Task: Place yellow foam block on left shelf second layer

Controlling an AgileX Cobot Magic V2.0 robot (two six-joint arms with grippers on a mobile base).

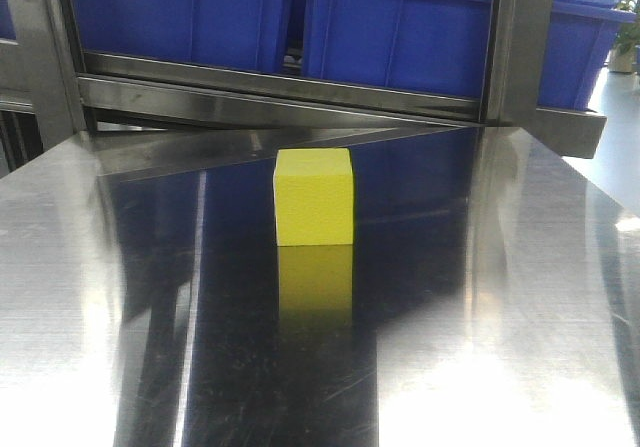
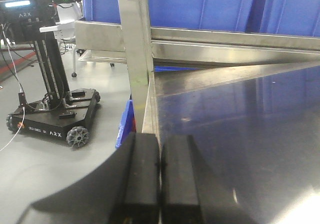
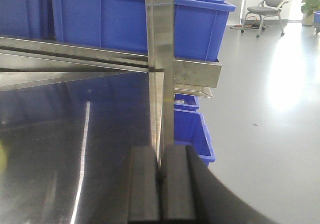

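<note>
The yellow foam block [image 1: 314, 197] stands upright on the shiny steel table [image 1: 540, 297], near the middle, just before the shelf's steel rail [image 1: 280, 92]. It shows in the front view and at the left edge of the right wrist view. My left gripper [image 2: 160, 154] is shut and empty, over the table's left edge by a shelf post [image 2: 136, 58]. My right gripper [image 3: 160, 156] is shut and empty, over the table's right edge by the other post [image 3: 160, 58]. Neither gripper shows in the front view.
Blue plastic bins [image 1: 400, 27] fill the shelf layer behind the block. More blue bins [image 3: 192, 129] sit low on the right. A black wheeled robot base [image 2: 50, 119] stands on the floor at left. A chair [image 3: 267, 8] stands far right.
</note>
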